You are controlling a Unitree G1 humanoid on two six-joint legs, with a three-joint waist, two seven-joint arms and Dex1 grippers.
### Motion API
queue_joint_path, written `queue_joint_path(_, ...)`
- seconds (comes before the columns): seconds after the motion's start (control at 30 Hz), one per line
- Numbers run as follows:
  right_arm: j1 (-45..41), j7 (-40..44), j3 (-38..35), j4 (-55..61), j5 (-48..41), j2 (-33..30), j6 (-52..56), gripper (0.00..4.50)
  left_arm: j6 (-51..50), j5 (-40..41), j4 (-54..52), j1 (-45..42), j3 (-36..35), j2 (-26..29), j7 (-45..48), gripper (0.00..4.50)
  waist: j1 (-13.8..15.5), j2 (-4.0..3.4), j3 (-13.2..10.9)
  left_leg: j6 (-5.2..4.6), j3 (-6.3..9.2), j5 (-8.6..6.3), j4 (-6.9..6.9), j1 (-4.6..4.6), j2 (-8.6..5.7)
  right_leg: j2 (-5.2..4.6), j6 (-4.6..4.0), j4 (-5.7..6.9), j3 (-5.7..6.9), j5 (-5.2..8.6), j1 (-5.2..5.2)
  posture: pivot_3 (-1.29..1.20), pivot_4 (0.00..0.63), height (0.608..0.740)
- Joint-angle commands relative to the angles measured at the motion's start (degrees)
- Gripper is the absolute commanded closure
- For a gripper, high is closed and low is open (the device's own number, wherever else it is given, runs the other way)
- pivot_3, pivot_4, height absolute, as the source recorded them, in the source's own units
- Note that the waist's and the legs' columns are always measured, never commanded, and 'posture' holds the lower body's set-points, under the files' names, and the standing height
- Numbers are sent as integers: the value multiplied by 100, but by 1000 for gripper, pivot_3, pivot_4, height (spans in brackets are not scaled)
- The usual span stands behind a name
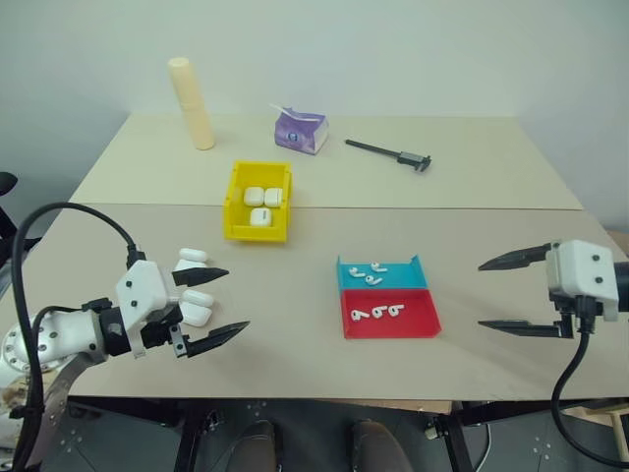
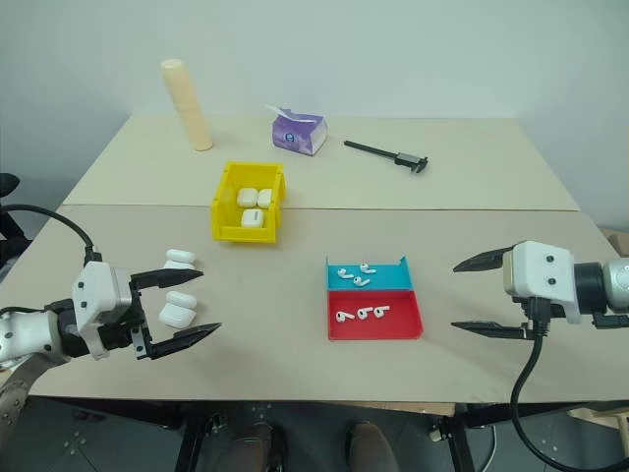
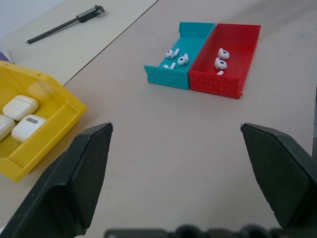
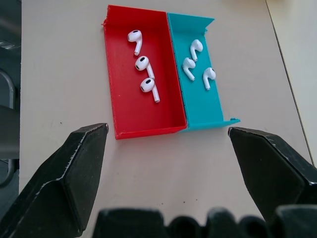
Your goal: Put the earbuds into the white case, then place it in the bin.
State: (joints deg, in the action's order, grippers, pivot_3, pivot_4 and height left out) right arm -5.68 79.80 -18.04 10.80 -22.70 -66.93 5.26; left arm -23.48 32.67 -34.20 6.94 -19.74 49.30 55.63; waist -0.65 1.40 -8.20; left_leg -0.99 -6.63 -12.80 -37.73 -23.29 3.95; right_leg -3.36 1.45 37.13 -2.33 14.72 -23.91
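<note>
Two white cases point(image 1: 198, 298) lie on the table at the front left, close by my left gripper point(image 1: 236, 299). That gripper is open and holds nothing, its fingertips just right of the cases. Earbuds point(image 4: 143, 63) lie loose in a red tray point(image 1: 418, 317), and more earbuds point(image 4: 197, 64) in the blue tray point(image 1: 405, 275) beside it. My right gripper point(image 1: 482, 294) hovers open and empty to the right of both trays. The yellow bin point(image 1: 257, 234) stands behind the cases, with three white cases point(image 1: 261, 205) inside.
At the back of the table stand a cream cylinder point(image 1: 192, 103), a purple tissue pack point(image 1: 301, 131) and a black caliper point(image 1: 388, 152). A seam point(image 1: 442, 208) runs across the table behind the bin's middle.
</note>
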Motion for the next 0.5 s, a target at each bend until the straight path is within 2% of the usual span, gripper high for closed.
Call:
queue_joint_path(0.03,-109,6,-142,63,1,-99,-114,15,-99,264,-315,102,-352,139,62,0,-4,0,0,0,0,0,0,0,0,0,0,0,0,0,0,0,150,740)
queue_joint_path(0.27,-312,-19,41,-79,87,-45,-205,15,-378,38,-560,105,-397,70,-596,0,-2,0,0,0,0,0,0,4,0,0,0,0,-2,0,2,0,150,740)
queue_joint_path(0.43,-423,-53,182,-153,140,-3,-250,15,-901,-484,-1001,-33,-101,-87,-1697,0,-1,0,0,0,1,0,0,2,-1,0,0,-1,-3,0,3,0,150,740)
queue_joint_path(0.5,-477,-78,249,-194,165,17,-266,15,-1308,-433,-1261,-190,-29,-74,-2032,0,0,1,0,0,2,0,0,3,-1,0,0,0,-3,0,3,0,150,740)
